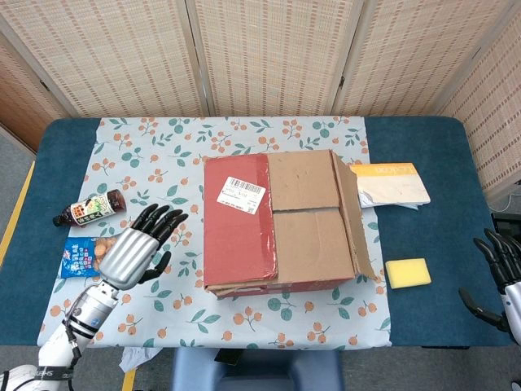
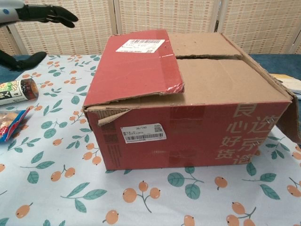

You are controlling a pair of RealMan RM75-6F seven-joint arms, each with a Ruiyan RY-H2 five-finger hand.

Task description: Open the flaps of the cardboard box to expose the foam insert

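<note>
Our left hand [image 1: 137,251], fingers spread and holding nothing, is hovering just left of the cardboard box [image 1: 277,224]. Our right hand [image 1: 505,275], also open and empty, is waiting at the tabletop's [image 1: 440,147] right edge, well apart.

Woven reed screen panels [image 1: 273,53] stand behind a blue-topped table [image 1: 423,155] under a floral cloth [image 1: 163,163].

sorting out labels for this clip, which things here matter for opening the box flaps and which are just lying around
For the job:
- cardboard box, flaps closed
- left robot hand, open, beside the box
- right robot hand, open, at the table's edge

Lying about:
- bottle
- blue snack packet
- yellow sponge
- book
- floral tablecloth
</note>
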